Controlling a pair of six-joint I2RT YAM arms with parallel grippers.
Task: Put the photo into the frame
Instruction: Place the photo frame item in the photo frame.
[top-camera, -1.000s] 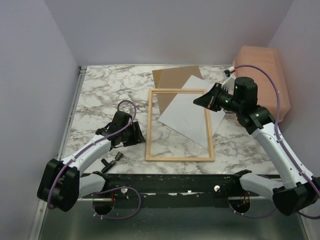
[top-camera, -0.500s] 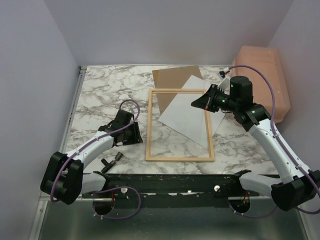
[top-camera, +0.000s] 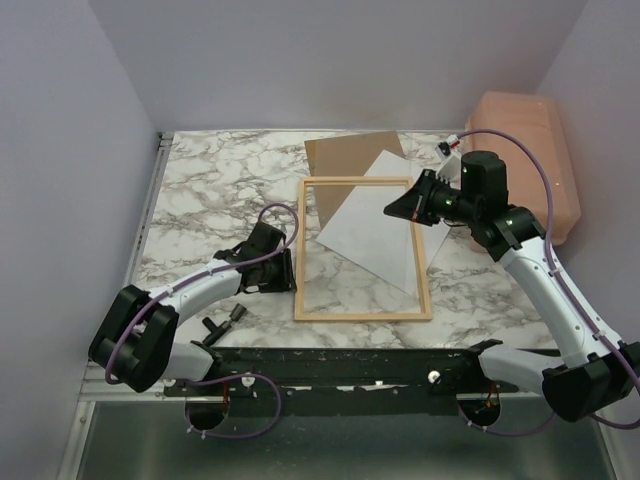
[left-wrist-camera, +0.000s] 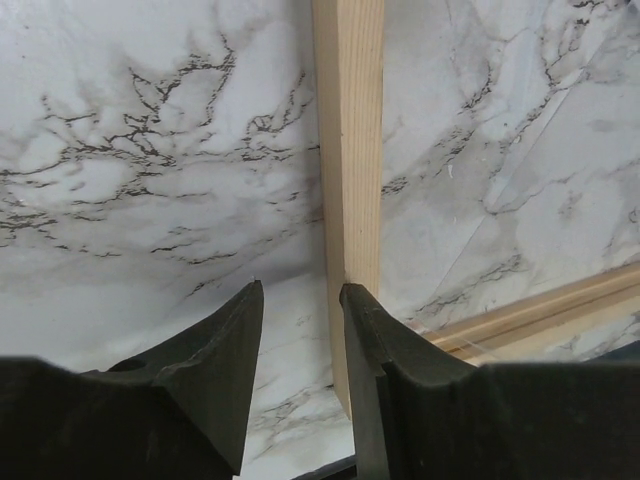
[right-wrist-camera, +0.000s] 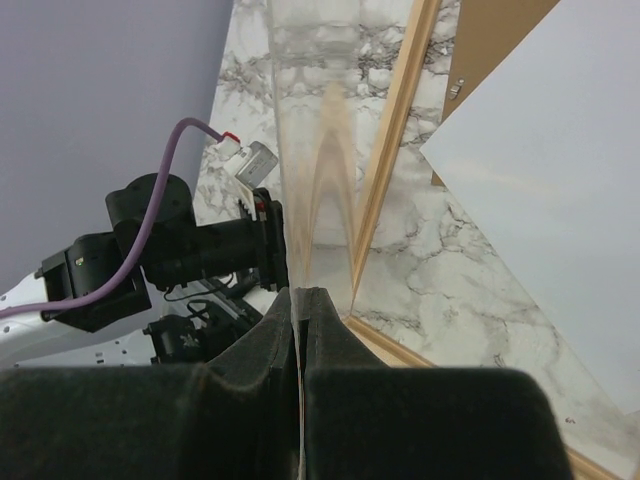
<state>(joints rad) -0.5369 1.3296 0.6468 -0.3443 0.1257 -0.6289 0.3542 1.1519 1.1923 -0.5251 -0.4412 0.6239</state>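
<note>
Wood frame (top-camera: 362, 315) is lying mid-worktop, white-side-up photo (top-camera: 370, 230) crossing its far-right corner. Our right gripper (right-wrist-camera: 300, 293) is clenching the clear pane (right-wrist-camera: 310, 150); our left gripper (left-wrist-camera: 300, 292), fingers spread, is bracing the frame's left-edge side. We are aiming for slow lowering.

The top camera looks down from behind onto the whole table (top-camera: 200, 190). The left wrist camera sits close over the frame (left-wrist-camera: 348, 150), at its left rail; the right one faces near-left across it.
</note>
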